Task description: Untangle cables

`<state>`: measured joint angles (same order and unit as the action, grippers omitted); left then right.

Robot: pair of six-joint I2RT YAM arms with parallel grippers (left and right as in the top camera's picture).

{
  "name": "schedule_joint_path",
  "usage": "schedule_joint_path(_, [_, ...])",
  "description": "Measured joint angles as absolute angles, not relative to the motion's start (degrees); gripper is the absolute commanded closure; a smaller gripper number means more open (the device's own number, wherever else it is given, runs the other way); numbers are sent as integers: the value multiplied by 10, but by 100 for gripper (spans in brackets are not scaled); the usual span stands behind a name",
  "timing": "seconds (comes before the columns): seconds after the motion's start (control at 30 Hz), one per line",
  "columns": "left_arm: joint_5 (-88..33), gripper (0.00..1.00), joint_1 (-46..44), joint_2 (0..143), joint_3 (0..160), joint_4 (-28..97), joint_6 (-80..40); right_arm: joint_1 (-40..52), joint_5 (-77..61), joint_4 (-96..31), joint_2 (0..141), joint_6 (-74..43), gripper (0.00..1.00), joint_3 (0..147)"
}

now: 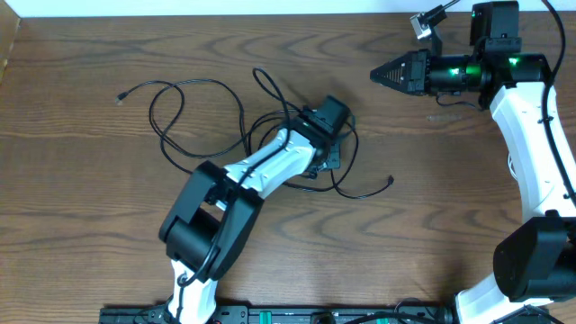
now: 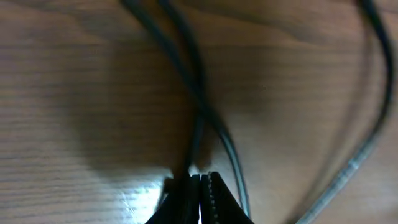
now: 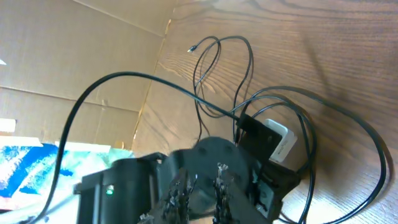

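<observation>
Cables [image 1: 245, 126]: overhead, tangled from worktop [image 1: 90, 225] centre toward 10 o'clock, not yet separated. At 1 o'clock, right claw [image 1: 382, 74] closed, empty. Left wrist: left claw [image 2: 199, 186] pinched shut on a black crossing. Right wrist: knotted loops throughout; untangling barely begun.

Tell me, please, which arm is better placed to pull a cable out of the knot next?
Left. The left tool is inside the tangle, shut, apparently on a black cable. The right tool is off to the side, far from every cable.
</observation>
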<state>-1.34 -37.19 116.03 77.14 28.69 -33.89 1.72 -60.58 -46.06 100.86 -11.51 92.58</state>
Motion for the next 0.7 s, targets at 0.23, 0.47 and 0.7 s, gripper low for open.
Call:
schedule_joint_path(0.23, [34, 84, -374, 1173, 771, 229, -392, 17, -605, -461, 1009, -115, 87, 926])
schedule_joint_path(0.47, [36, 78, -378, 1179, 771, 225, -413, 17, -605, -460, 1009, -115, 87, 926])
schedule_joint_path(0.7, [43, 70, -402, 1184, 771, 212, -418, 17, -604, -460, 1009, -115, 86, 926])
